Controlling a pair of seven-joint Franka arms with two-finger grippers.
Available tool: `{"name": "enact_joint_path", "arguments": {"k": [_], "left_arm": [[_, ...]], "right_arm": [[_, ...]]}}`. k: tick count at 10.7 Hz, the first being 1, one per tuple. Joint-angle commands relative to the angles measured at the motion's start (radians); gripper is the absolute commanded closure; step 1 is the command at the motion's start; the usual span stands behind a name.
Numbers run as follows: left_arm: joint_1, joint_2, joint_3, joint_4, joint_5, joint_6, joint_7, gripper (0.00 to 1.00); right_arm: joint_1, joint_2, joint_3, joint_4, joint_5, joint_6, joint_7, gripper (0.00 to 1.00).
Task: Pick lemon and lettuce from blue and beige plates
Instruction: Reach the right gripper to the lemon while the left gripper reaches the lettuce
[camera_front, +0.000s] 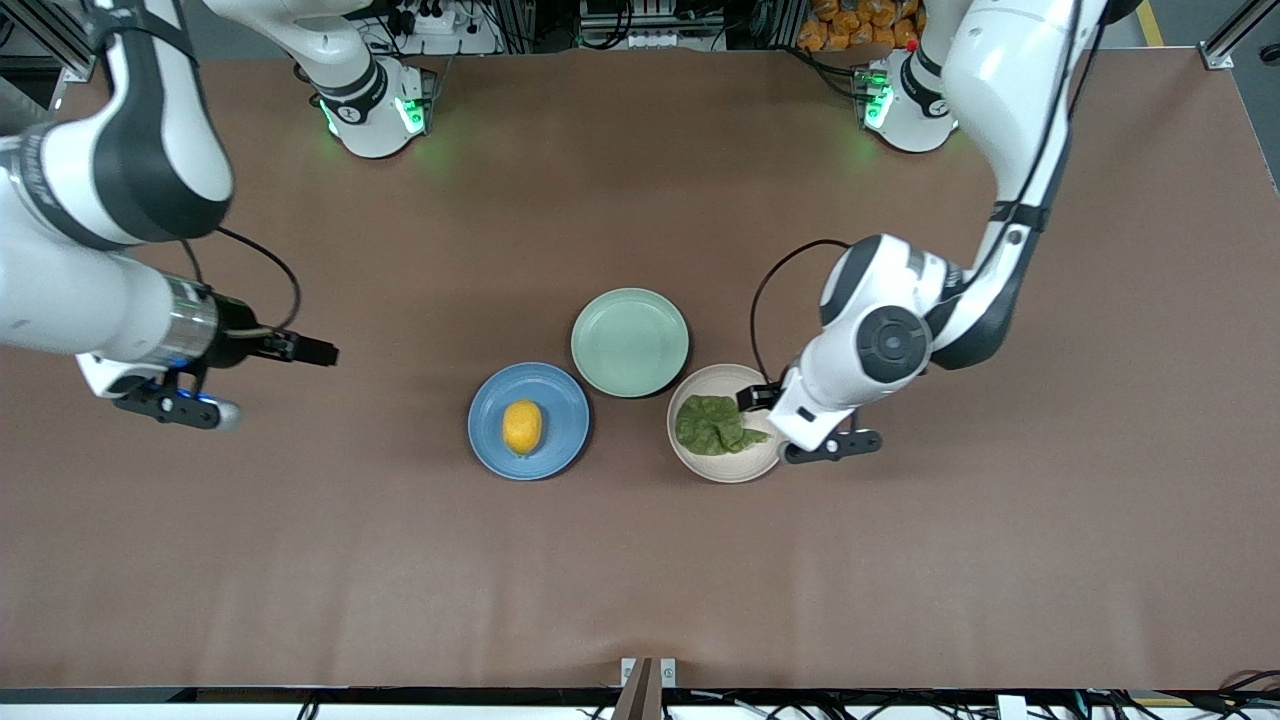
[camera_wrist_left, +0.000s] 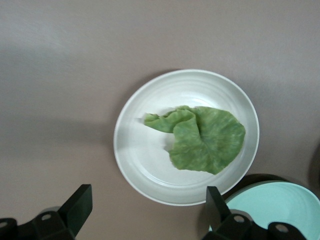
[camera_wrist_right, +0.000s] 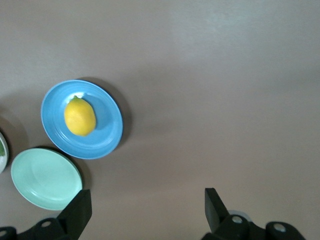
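A yellow lemon (camera_front: 522, 427) lies on the blue plate (camera_front: 485, 445). A green lettuce leaf (camera_front: 712, 424) lies on the beige plate (camera_front: 725, 470). My left gripper (camera_front: 825, 445) hovers over the beige plate's edge toward the left arm's end, open and empty. The left wrist view shows the lettuce (camera_wrist_left: 205, 137), the beige plate (camera_wrist_left: 145, 165) and my open left gripper (camera_wrist_left: 147, 202). My right gripper (camera_front: 165, 405) is open and empty over bare table toward the right arm's end, well apart from the blue plate. The right wrist view shows the lemon (camera_wrist_right: 80, 116), the blue plate (camera_wrist_right: 107, 135) and my open right gripper (camera_wrist_right: 146, 202).
An empty pale green plate (camera_front: 630, 342) sits between the blue and beige plates, farther from the front camera, touching or nearly touching both. It also shows in the left wrist view (camera_wrist_left: 275, 205) and the right wrist view (camera_wrist_right: 45, 177). Brown table surface (camera_front: 640, 580) surrounds the plates.
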Motion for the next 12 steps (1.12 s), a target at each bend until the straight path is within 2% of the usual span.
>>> {"name": "enact_joint_path", "arguments": {"k": [1, 5, 8, 10, 12], "left_arm": [[-0.020, 0.044, 0.011, 0.017, 0.055, 0.020, -0.012, 0.00], [-0.110, 0.123, 0.025, 0.017, 0.092, 0.138, -0.019, 0.00], [-0.104, 0.127, 0.042, 0.023, 0.092, 0.213, -0.021, 0.00], [-0.106, 0.126, 0.071, 0.023, 0.094, 0.260, -0.021, 0.00], [-0.116, 0.137, 0.071, 0.017, 0.095, 0.331, -0.021, 0.00]], "right_arm": [[0.050, 0.049, -0.003, 0.013, 0.017, 0.066, 0.080, 0.00], [0.113, 0.123, -0.004, 0.010, 0.017, 0.192, 0.171, 0.00], [0.148, 0.183, -0.004, 0.011, 0.002, 0.252, 0.171, 0.00], [0.163, 0.209, -0.006, 0.011, -0.026, 0.261, 0.170, 0.00], [0.167, 0.232, -0.004, 0.014, -0.036, 0.263, 0.157, 0.00]]}}
